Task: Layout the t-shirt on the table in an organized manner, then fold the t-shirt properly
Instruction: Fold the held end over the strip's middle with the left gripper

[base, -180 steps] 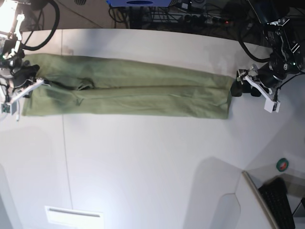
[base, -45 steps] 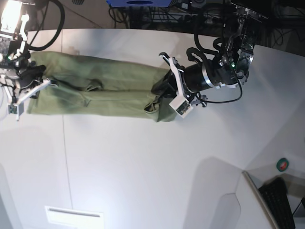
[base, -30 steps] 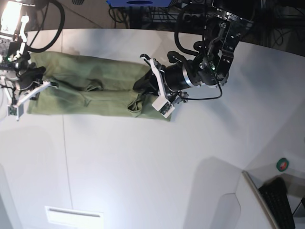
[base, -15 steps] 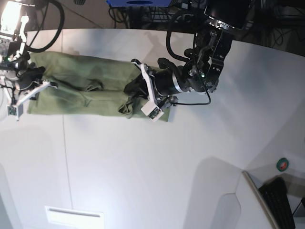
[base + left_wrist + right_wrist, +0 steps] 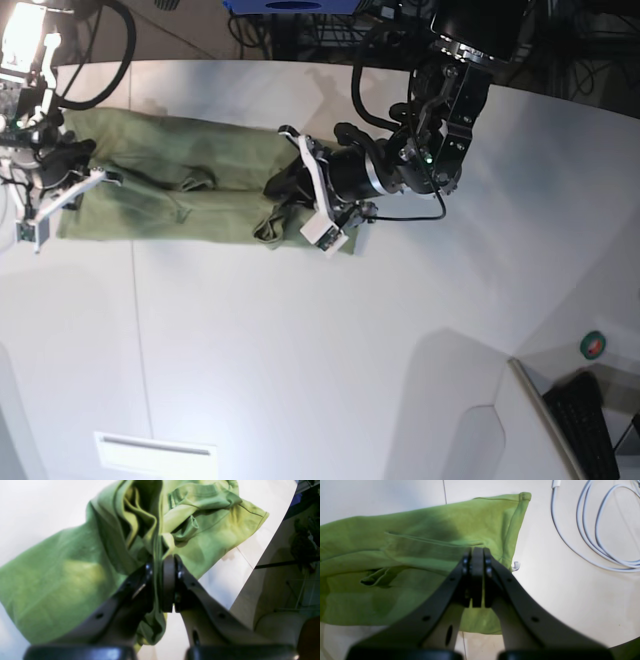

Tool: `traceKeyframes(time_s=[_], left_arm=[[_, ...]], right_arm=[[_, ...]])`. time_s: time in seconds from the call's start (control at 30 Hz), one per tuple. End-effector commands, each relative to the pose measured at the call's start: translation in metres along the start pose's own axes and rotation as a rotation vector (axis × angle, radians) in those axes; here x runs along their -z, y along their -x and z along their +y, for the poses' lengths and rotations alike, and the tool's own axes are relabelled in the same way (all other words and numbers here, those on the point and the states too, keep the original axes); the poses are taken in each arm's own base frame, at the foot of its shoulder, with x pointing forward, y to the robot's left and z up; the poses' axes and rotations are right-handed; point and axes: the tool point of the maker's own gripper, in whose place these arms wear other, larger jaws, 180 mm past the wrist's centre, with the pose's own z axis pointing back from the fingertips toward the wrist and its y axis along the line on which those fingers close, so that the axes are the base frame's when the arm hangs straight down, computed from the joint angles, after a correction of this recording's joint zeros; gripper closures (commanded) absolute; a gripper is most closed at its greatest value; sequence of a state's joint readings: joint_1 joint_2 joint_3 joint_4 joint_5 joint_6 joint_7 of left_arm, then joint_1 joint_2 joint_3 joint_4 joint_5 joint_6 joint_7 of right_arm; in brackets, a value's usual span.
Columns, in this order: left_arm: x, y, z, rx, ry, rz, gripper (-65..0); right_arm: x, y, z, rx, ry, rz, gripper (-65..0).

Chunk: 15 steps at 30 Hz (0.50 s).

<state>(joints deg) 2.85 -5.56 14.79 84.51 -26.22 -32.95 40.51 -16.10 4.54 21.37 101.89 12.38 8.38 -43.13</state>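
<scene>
The olive-green t-shirt (image 5: 170, 195) lies as a long narrow strip on the left of the white table (image 5: 300, 340). Its right end is doubled back over itself. My left gripper (image 5: 280, 190) is shut on that lifted end, and the left wrist view shows the bunched fabric (image 5: 62, 585) clamped between its fingers (image 5: 160, 563). At the strip's left end, my right gripper (image 5: 85, 165) is shut, with its tips (image 5: 476, 552) on a fold of the t-shirt (image 5: 395, 592).
A white cable (image 5: 582, 530) loops on the table beside the shirt's end. A thin dark seam (image 5: 140, 330) crosses the table. A green tape roll (image 5: 593, 345) and a keyboard (image 5: 590, 420) sit low at the right. Cables and gear crowd the space behind the far edge.
My left gripper has carried the shirt's right end leftward over the strip, which now looks much shorter. It has hardly moved in the last half second. The right arm has stayed put.
</scene>
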Motion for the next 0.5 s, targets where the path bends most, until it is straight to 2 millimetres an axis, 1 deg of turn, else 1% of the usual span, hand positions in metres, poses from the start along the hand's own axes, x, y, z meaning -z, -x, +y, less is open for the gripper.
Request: traceKeyframes(time_s=[0.0,0.07,0.23,0.33,0.47], left_arm=[[-0.001,-0.019,-0.003,0.011,0.017,-0.058,0.0],[0.000,-0.024,-0.003,0.024,0.020,-0.062,0.0],[0.001,-0.029,-0.002,0.028,0.020,-0.069,0.0],[0.005,-0.022,0.000,0.000,0.020,-0.056,0.0],[0.009,-0.019,-0.005,-0.011,0.032,-0.051,0.0]], right_arm=[[-0.003,-0.012,-0.003,-0.009,0.005,-0.042,0.0],[-0.003,-0.012,-0.003,-0.009,0.005,-0.042,0.0],[-0.003,-0.012,-0.003,-0.009,0.005,-0.042,0.0],[-0.003,-0.012,-0.003,-0.009,0.005,-0.042,0.0],[-0.003,-0.012,-0.003,-0.009,0.005,-0.042,0.0]])
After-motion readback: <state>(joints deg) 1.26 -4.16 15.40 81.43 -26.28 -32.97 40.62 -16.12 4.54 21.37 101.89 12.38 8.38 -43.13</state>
